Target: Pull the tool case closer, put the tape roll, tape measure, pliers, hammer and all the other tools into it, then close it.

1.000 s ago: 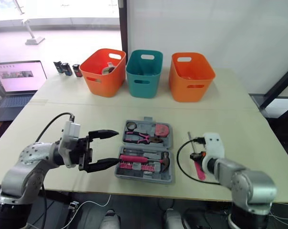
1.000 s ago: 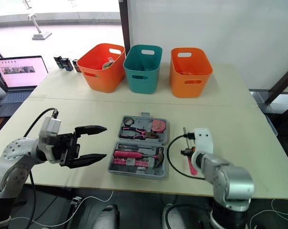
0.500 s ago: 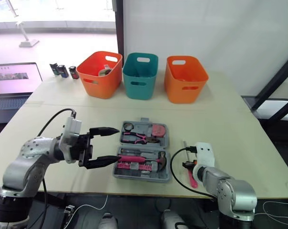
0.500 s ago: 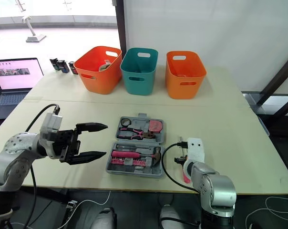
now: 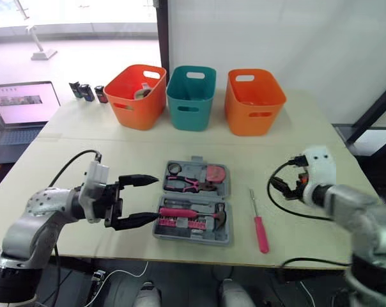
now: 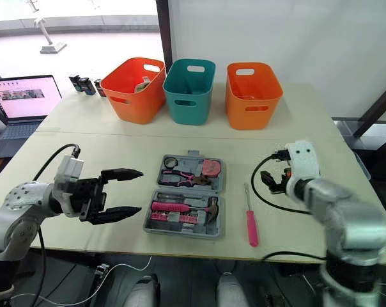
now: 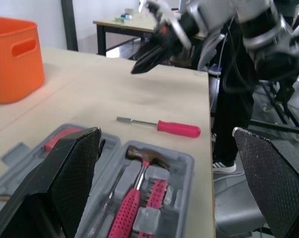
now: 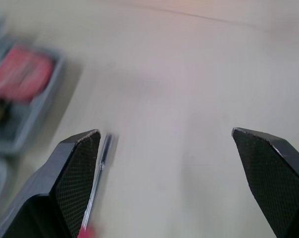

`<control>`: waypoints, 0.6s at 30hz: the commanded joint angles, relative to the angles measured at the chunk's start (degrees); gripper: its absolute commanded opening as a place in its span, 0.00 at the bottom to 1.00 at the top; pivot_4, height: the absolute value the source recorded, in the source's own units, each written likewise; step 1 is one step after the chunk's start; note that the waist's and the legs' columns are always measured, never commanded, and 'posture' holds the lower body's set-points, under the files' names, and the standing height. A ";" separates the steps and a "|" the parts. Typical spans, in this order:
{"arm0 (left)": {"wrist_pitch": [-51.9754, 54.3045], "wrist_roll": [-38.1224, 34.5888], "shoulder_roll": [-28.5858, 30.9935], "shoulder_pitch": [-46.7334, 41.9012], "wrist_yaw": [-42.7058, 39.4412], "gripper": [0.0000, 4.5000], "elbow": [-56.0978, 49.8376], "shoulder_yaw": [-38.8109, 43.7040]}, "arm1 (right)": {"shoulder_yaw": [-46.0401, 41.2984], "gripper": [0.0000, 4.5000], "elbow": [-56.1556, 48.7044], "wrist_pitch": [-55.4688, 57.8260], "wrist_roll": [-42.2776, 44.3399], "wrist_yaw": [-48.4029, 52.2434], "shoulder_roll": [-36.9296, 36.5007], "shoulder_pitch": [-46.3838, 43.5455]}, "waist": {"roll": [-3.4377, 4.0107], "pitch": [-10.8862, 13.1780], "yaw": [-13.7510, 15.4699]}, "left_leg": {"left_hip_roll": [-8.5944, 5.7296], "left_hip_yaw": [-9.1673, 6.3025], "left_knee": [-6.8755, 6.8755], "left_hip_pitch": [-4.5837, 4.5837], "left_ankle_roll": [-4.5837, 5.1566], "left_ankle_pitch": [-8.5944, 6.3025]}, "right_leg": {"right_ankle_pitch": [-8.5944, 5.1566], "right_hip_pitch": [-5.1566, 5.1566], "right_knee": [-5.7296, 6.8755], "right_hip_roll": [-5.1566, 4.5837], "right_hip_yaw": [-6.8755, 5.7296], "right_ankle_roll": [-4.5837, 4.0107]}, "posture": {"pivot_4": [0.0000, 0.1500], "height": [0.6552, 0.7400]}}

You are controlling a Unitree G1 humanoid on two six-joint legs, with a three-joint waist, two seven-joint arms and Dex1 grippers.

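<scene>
Two orange bins (image 5: 137,96) (image 5: 254,102), one teal bin (image 5: 190,99), one tool case (image 5: 195,160), one screwdriver (image 5: 261,233), one laptop (image 5: 20,112), three dark containers (image 5: 89,93)

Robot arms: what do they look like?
Shiny silver-grey arms with rounded joints. The left end effector and right end effector each have two black, pointed, crosshatched fingers, a white wrist block and a looping black cable.

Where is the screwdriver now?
In the head views, the screwdriver lies flat on the table, just right of the open tool case, outside it.
</scene>
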 commanded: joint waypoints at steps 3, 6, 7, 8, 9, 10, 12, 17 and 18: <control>-1.31 0.15 0.08 -0.65 -0.15 1.00 0.08 0.61 | 24.09 1.00 9.81 -41.22 -9.50 33.91 -23.31 -4.17 | 0.02 0.08 -0.22 | 0.00 0.04 0.02 0.01 0.06 -0.05 | -0.08 0.00 -0.05 0.01 0.00 0.14 | 1.00 1.00; -1.29 0.10 -0.22 -1.10 0.12 1.00 0.22 0.32 | 36.16 1.00 20.30 -75.76 -24.42 47.73 -25.73 -12.94 | -0.02 0.23 -0.46 | 0.00 0.11 0.03 -0.03 0.06 -0.07 | -0.06 0.01 -0.07 -0.01 -0.01 0.39 | 1.00 1.00; -1.29 0.05 -0.28 -1.10 0.20 1.00 0.17 0.35 | 38.88 1.00 23.52 -85.26 -28.36 50.10 -25.29 -15.75 | 0.02 0.42 -0.54 | 0.00 0.14 0.06 -0.03 0.05 -0.07 | -0.02 0.00 -0.06 -0.03 -0.01 0.45 | 1.00 1.00; -1.29 0.03 -0.36 -1.12 0.30 1.00 0.18 0.40 | 40.83 1.00 26.21 -92.54 -31.27 51.46 -24.62 -18.01 | 0.02 0.48 -0.64 | 0.00 0.18 0.06 -0.05 0.00 -0.04 | -0.01 -0.02 -0.07 -0.05 -0.01 0.43 | 1.00 1.00; -1.30 0.01 -0.41 -1.13 0.36 1.00 0.19 0.45 | 41.87 1.00 28.44 -97.41 -32.90 52.32 -23.95 -19.50 | -0.03 0.51 -0.72 | 0.00 0.18 0.05 -0.05 -0.03 -0.02 | 0.00 -0.03 -0.04 -0.05 -0.01 0.43 | 1.00 1.00; -1.37 0.02 -0.41 -0.87 0.49 1.00 -0.03 0.61 | 43.53 1.00 30.36 -105.71 -35.55 52.84 -23.47 -21.31 | -0.06 0.53 -0.73 | 0.00 0.17 0.04 -0.04 -0.05 0.00 | 0.00 -0.03 -0.02 -0.05 -0.02 0.43 | 1.00 1.00; -1.61 0.20 -0.37 -0.28 0.86 1.00 -0.44 0.99 | 46.29 1.00 32.04 -120.65 -39.02 53.97 -22.64 -23.51 | -0.06 0.55 -0.59 | 0.00 0.17 0.03 -0.05 -0.11 0.03 | 0.00 -0.02 -0.02 -0.05 -0.03 0.43 | 1.00 1.00; -1.96 -0.05 -0.05 0.80 1.74 1.00 -0.97 2.36 | 49.10 1.00 34.80 -136.26 -44.94 52.31 -19.86 -23.59 | -0.03 0.56 0.05 | 0.00 0.18 -0.02 -0.04 -0.22 0.09 | -0.02 0.00 0.03 -0.05 -0.08 0.50 | 1.00 1.00; -2.03 -0.08 0.03 1.05 1.90 1.00 -1.16 2.59 | 49.37 1.00 36.05 -137.65 -47.02 51.37 -18.94 -23.64 | -0.03 0.56 0.06 | 0.00 0.17 -0.01 -0.05 -0.24 0.10 | -0.01 0.00 0.04 -0.05 -0.08 0.50 | 1.00 1.00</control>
